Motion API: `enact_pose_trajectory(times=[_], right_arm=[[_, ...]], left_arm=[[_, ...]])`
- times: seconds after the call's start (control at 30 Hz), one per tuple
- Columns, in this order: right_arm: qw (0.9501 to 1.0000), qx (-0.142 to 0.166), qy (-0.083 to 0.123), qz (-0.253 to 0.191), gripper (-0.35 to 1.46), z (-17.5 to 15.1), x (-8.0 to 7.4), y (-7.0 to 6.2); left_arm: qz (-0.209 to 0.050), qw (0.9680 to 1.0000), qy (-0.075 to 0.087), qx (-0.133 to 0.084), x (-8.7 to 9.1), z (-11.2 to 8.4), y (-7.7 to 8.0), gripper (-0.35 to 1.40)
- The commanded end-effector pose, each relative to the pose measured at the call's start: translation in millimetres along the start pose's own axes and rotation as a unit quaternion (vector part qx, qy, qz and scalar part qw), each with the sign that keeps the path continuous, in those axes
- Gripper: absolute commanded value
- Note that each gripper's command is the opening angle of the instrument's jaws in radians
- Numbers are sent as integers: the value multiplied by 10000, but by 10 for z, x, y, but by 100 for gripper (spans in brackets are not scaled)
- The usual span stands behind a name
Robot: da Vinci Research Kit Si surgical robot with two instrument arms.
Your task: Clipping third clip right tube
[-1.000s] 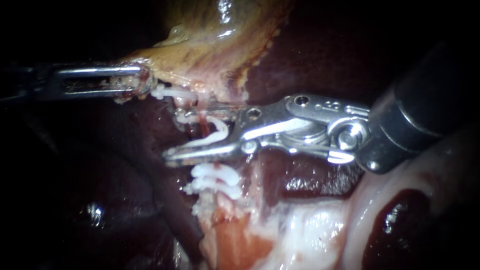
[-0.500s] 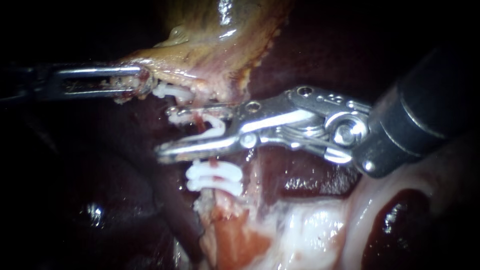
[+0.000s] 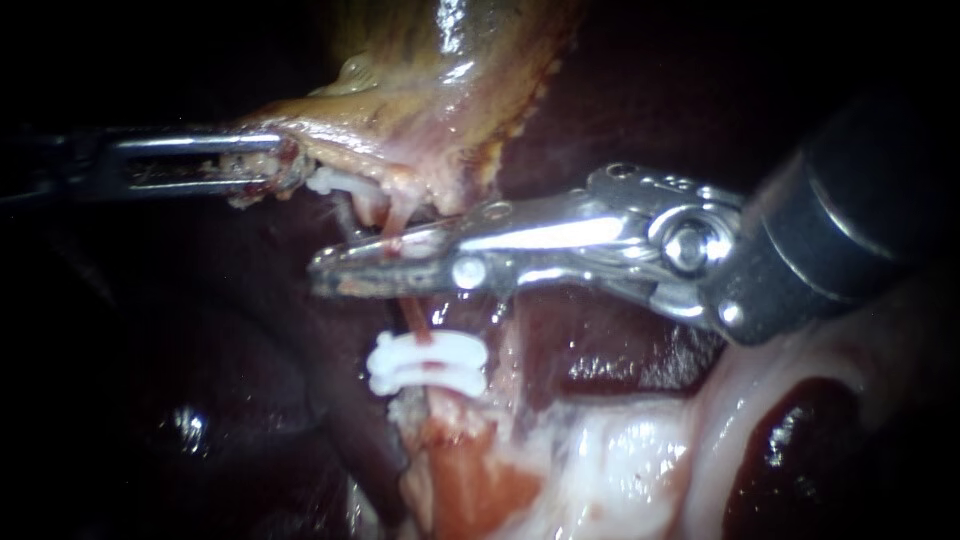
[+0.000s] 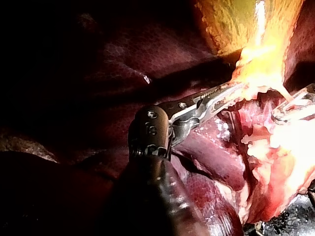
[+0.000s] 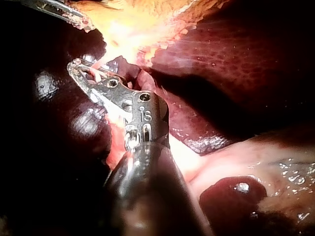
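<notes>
- The right instrument (image 3: 345,272) comes in from the right, and its metal pincer lies crosswise over the middle of the scene.
- Its pincer is pressed nearly together on a thin reddish tube (image 3: 415,322), which it pinches from above and below.
- A pale sliver shows between the two halves of this pincer near the tube. I cannot tell whether it is a clip or tissue.
- The tube runs down from the lower edge of the gallbladder (image 3: 430,90), through the pincer, and on into pale, ragged tissue (image 3: 620,460).
- Two white clips (image 3: 425,362) sit side by side across the tube, just below the right instrument and apart from it.
- Another white clip (image 3: 335,183) sits higher up, at the gallbladder's edge and just beside the tip of the left instrument (image 3: 280,165).
- The left instrument enters level from the left. Its pincer is closed on the gallbladder's lower rim and holds that tissue.
- In the left wrist view, the left instrument (image 4: 231,91) grips bright yellow tissue, and the tip of the right instrument (image 4: 295,108) shows just beyond it.
- In the right wrist view, the right instrument (image 5: 81,69) has its tip at the reddish strand under the yellow gallbladder.
- Dark red liver (image 3: 600,360) lies behind and around all of this.
</notes>
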Motion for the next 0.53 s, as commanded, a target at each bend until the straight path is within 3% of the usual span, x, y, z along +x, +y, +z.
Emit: enact_pose_trajectory(times=[0.03,0.53], right_arm=[[10000,-11,-6,19,-35,0,1,-1],[10000,-14,-6,77,-35,1,1,0]], left_arm=[[-1,10000,-1,-1,0,0,0,-35],[-1,10000,-1,0,0,0,0,-35]])
